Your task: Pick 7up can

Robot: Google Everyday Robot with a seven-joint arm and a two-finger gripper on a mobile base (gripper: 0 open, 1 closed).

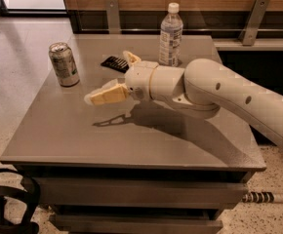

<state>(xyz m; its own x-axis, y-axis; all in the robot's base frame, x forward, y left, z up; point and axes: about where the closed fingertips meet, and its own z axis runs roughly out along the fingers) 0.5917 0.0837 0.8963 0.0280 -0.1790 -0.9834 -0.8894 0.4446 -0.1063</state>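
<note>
Above the grey square tabletop [131, 145] the cream-fingered gripper [108, 77] hovers, jaws spread wide and holding nothing. A flat black ridged object [114, 63] lies just behind it. Beyond the fingertips, apart from them, the small silver-grey 7up can with green markings [63, 64] stands upright near the table's edge. A clear plastic water bottle [171, 35] stands behind the white arm [229, 94].

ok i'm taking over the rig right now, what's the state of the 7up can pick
Gripper: open, holding nothing, over the middle of the table, fingers pointing left toward the can.
7up can: upright near the table's left rear side, apart from the gripper.
Also on the table: water bottle at the back, and a small black object beside the gripper's far finger.
Done: no grasp yet.
Left: reach the can, close on it, lift.
</note>
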